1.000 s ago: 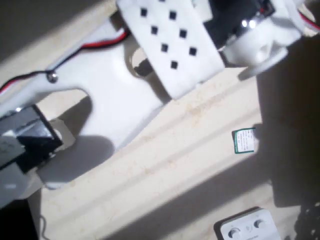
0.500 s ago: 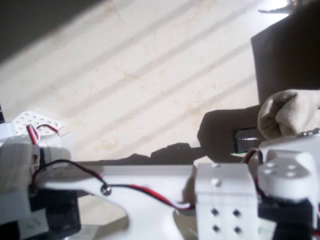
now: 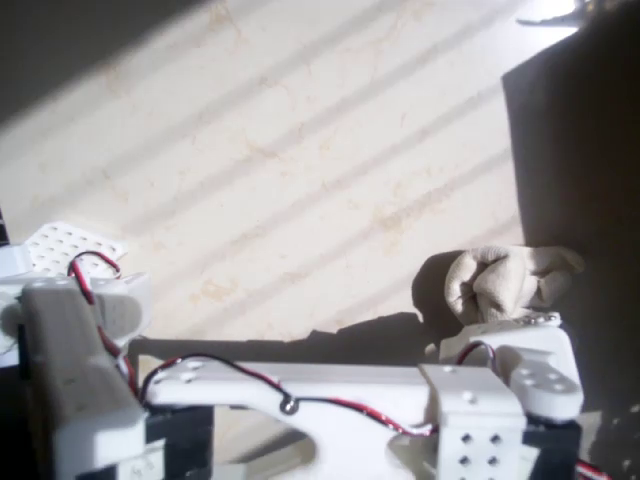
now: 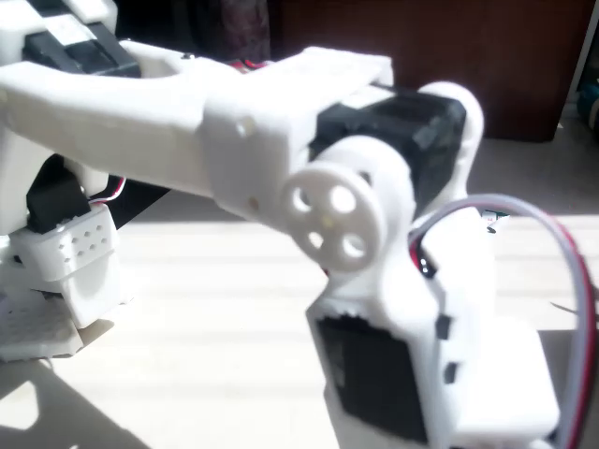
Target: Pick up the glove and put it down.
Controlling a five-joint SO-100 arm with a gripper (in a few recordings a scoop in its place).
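In the overhead view the cream glove (image 3: 505,280) is bunched into a crumpled lump at the right, where the sunlit table meets a dark patch. It throws a shadow to its left. My gripper (image 3: 503,325) comes up from the bottom edge and meets the glove's lower side. The white jaws look closed into the fabric, which covers their tips. A small card on the table is hidden by the glove.
My white arm (image 3: 330,400) lies across the bottom of the overhead view and crowds the fixed view (image 4: 309,187). A white perforated plate (image 3: 65,245) sits by the arm's base at the left. A dark shadowed area (image 3: 575,150) covers the right side.
The glove has gone from a larger lump at the right edge to a tighter bunch further left and lower, over where the small card showed. The arm has shifted a lot.
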